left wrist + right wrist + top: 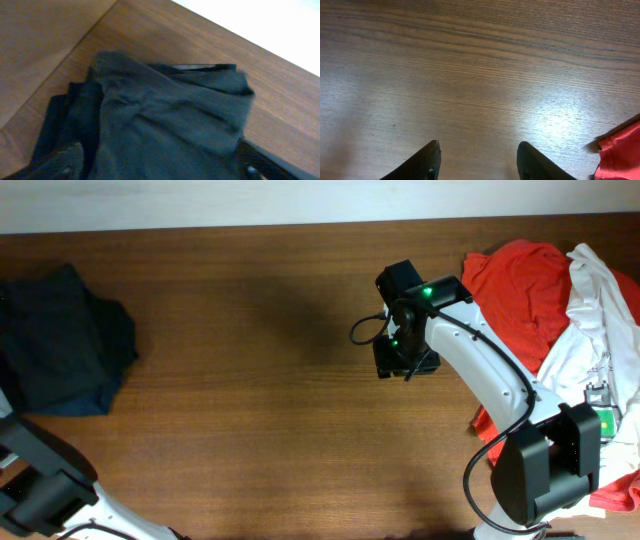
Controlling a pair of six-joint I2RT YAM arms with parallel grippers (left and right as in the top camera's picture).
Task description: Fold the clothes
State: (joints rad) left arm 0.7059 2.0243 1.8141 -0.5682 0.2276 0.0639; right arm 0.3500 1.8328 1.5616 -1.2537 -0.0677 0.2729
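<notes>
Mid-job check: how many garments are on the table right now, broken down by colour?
Dark garment: 1
Red garment: 1
White garment: 1
Total: 3, counting only what shows; the heaps may hide more layers.

A dark garment (165, 125) (rumpled) lies on the table (50, 40).
</notes>
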